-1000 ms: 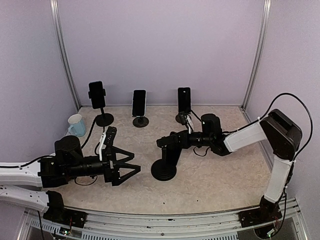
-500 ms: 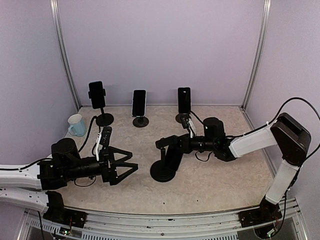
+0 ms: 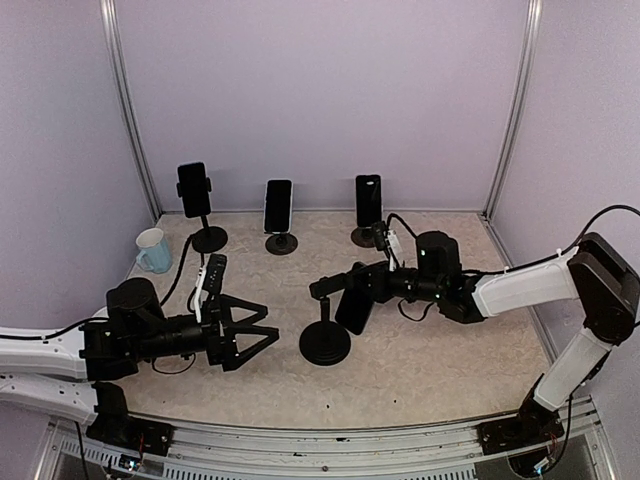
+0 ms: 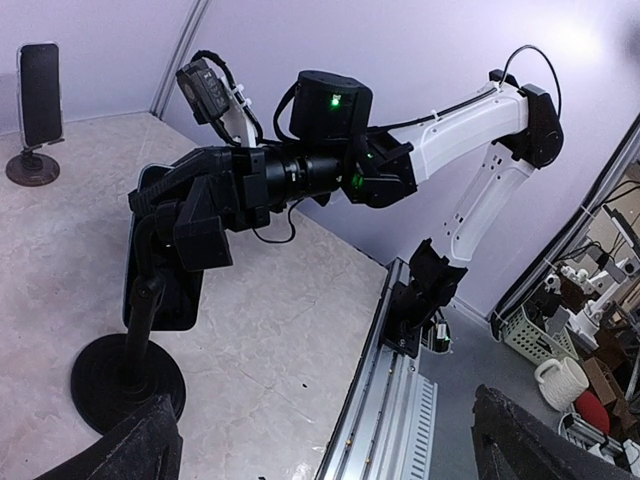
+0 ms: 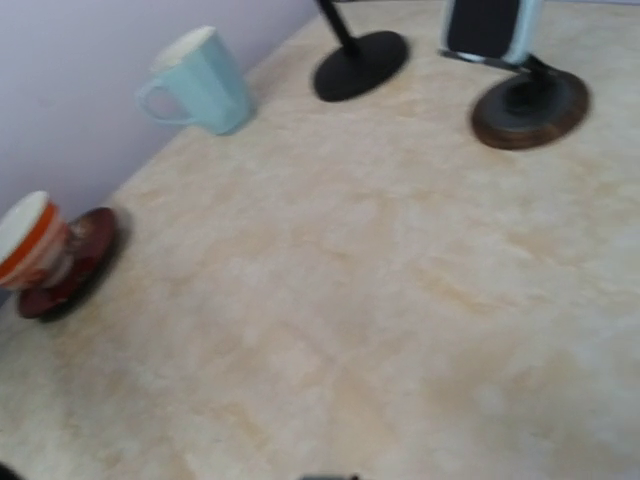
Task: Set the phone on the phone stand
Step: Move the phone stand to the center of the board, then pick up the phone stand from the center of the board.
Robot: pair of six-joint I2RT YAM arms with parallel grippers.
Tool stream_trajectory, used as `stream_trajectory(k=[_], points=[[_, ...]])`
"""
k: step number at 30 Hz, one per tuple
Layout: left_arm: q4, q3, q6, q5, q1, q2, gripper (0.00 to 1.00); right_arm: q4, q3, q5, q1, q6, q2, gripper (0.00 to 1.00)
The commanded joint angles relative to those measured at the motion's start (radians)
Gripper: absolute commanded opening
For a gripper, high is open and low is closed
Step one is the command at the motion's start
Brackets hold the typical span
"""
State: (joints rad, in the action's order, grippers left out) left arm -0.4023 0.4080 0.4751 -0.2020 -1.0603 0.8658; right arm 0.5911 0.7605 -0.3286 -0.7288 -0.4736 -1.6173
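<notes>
A black phone (image 3: 353, 309) hangs tilted in my right gripper (image 3: 343, 291), right beside the post of a black phone stand (image 3: 325, 343) with a round base at the table's middle. The left wrist view shows the same: the phone (image 4: 165, 290) sits behind the stand's post (image 4: 143, 318), and the right gripper (image 4: 190, 225) is shut on its top edge. My left gripper (image 3: 270, 325) is open and empty, left of the stand and pointing at it. Its fingertips (image 4: 135, 450) show at the bottom corners of the left wrist view. The right wrist view shows none of its own fingers.
Three other phones stand on stands along the back wall (image 3: 193, 190) (image 3: 278, 205) (image 3: 368, 200). A light blue mug (image 3: 153, 250) sits at the back left and shows in the right wrist view (image 5: 200, 80). A red and white cup on a saucer (image 5: 40, 250) sits at the table's left edge.
My right arm has swung its elbow out to the right, and the phone now hangs a little higher and further right of the stand's post. The left gripper has stayed almost still and open.
</notes>
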Motion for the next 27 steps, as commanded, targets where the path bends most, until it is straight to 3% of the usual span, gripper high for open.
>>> stream_trajectory(k=[1,10,20,27], points=[[-0.032,0.0,0.014,-0.022,-0.004,0.027,0.99,-0.023,0.005,0.112,0.006,0.01,0.0,0.0],[0.0,-0.006,-0.007,-0.008,-0.004,-0.005,0.99,-0.038,0.007,0.131,0.009,0.052,-0.047,0.0],[-0.005,-0.001,-0.021,-0.008,-0.004,0.012,0.99,0.034,-0.038,-0.026,-0.004,0.044,-0.066,0.0],[0.015,0.039,-0.045,-0.003,-0.004,0.049,0.99,0.014,-0.052,-0.041,-0.038,0.049,-0.034,0.0]])
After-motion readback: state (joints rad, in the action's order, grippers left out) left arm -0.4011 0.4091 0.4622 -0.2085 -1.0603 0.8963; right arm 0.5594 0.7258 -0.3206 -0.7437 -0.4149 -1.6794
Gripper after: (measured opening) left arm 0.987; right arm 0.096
